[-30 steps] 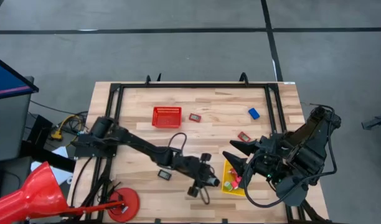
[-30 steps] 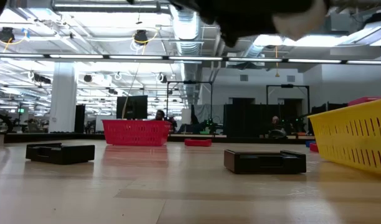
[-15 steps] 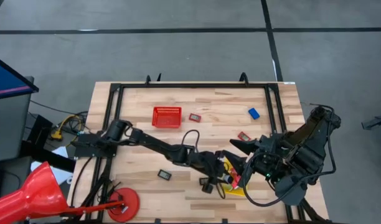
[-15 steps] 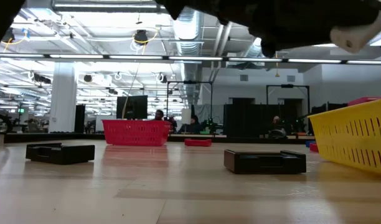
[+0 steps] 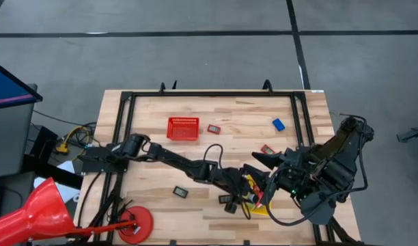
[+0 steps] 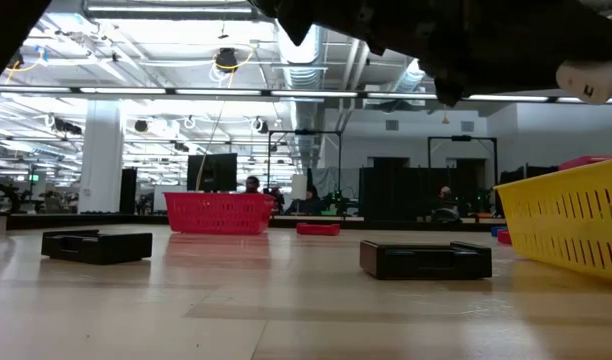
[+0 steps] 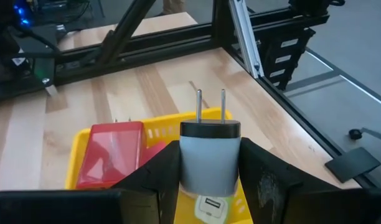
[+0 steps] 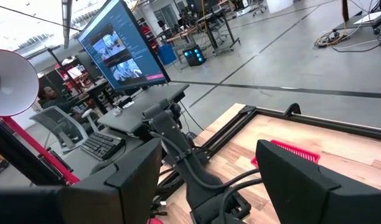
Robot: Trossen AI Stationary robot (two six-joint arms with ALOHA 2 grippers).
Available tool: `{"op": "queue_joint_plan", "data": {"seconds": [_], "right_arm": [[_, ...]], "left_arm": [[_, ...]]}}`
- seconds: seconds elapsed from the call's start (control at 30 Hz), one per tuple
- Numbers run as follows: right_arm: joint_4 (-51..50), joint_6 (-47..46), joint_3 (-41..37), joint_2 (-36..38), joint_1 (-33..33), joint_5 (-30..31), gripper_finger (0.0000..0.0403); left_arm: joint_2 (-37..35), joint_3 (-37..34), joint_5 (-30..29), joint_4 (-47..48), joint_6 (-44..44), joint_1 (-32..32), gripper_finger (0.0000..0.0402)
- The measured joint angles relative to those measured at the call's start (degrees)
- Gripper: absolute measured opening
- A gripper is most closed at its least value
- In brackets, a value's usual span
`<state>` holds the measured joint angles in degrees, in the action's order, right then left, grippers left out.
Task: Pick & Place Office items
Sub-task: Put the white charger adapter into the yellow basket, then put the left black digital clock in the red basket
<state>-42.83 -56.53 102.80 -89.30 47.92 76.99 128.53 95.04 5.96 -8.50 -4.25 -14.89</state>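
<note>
Wooden counter (image 5: 216, 154): left end effector (image 7: 209, 163) clamped on white plug adapter (image 7: 210, 158) above yellow bin (image 7: 84, 140); right end effector (image 8: 209, 171) wide, idle beside bin; risk judged: adapter released off-centre strikes bin rim, landing outside

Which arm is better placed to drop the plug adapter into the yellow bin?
Left. Its pincer is shut on the white plug adapter, directly above the yellow bin. The right pincer waits beside the bin, open and empty.
</note>
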Motion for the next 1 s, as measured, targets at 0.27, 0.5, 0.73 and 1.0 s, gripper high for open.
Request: {"op": "queue_joint_plan", "data": {"seconds": [0.27, 0.5, 0.73, 1.0], "right_arm": [[0.0, 0.0, 0.0, 0.0, 0.0, 0.0, 0.0256], [0.0, 0.0, 0.0, 0.0, 0.0, 0.0, 0.0256], [0.0, 0.0, 0.0, 0.0, 0.0, 0.0, 0.0256], [0.8, 0.0, 0.0, 0.0, 0.0, 0.0, 0.0256]], "left_arm": [[0.0, 0.0, 0.0, -0.2, 0.0, 0.2, 0.0137], [0.0, 0.0, -0.1, -1.5, -0.1, 0.3, 0.0185], [-0.4, 0.0, -2.2, -0.5, 0.0, 1.5, 0.0216], [-8.1, -0.6, -10.6, 18.1, 4.3, 8.3, 0.0210]]}}
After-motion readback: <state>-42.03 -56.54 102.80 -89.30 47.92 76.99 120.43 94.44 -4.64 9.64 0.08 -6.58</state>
